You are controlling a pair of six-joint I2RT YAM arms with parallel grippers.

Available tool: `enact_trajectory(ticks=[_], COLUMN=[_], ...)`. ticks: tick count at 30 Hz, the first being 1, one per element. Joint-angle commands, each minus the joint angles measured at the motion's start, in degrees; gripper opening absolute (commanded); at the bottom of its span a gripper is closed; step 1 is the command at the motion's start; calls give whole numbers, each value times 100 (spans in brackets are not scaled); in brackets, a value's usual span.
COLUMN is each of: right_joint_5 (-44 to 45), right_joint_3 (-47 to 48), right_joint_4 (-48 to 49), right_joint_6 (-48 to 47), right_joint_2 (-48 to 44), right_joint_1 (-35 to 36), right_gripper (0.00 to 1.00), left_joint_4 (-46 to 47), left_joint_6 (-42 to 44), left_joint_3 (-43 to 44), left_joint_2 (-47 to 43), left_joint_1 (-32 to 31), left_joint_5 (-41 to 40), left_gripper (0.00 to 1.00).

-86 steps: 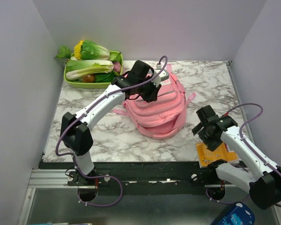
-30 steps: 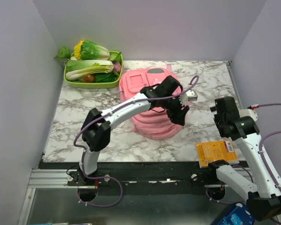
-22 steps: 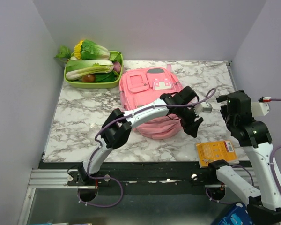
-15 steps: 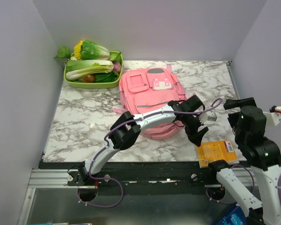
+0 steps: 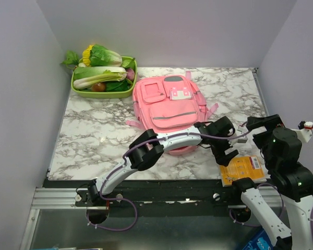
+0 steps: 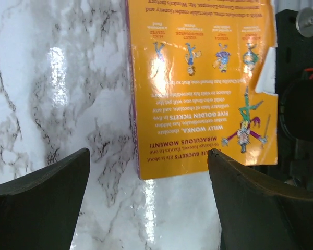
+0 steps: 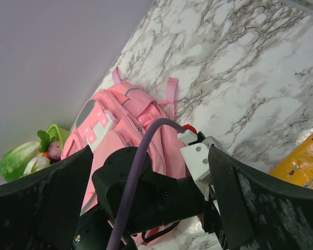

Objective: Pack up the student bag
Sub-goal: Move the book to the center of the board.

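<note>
Left hand (image 5: 225,152) hovers spread over orange book (image 6: 198,83).

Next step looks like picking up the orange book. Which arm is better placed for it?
Left. The left gripper hangs over the edge of the orange book, and its wrist view shows the book's corner between the open jaws. The right gripper is raised high, open, facing the student bag.
</note>
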Motion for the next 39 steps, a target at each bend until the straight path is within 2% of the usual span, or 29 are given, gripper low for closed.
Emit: enact_trajectory(ticks=[1,11,13,14,17,19,22,23,26,31,33,39], right_joint_5=[-108,33,50,59,120,156,164,173,173,77,50,-204], right_joint_3=[61,510,536,545,536,527,527,519,510,501,457,97], right_joint_4=[92,-14,-40,-58,-58,-75,-76,-84,-84,-93,-111,-496], right_joint_6=[-266,-381,-363,-346,-354,-363,-363,-363,-363,-354,-345,4], right_joint_2=[-141,-256,-291,-291,-353,-379,-414,-423,-476,-493,-493,-143], right_joint_1=[-25,-25,-25,-25,-25,-33,-33,-25,-33,-25,-25,-16], right_gripper=[100,99,99,99,99,99,98,98,98,98,98,99], left_joint_4=[296,270,112,85,120,59,-291,-397,-890,-725,-575,-434], left_joint_6=[-32,214,398,495,864,1005,1295,1322,1243,1199,1251,1243], left_joint_3=[-8,-87,-87,-131,-420,-500,-255,-185,150,-578,-1112,-1923], left_joint_2=[301,556,609,609,565,582,749,784,776,206,-84,-506], left_joint_1=[-108,-468,-495,-564,-723,-802,-794,-733,-347,417,603,1042], left_joint_5=[-638,-1419,-1612,-2005,-2953,-3518,-4327,-4434,-4522,-4558,-4549,-4286], left_gripper=[99,99,87,74,62,59,60,64,66,67,67,68])
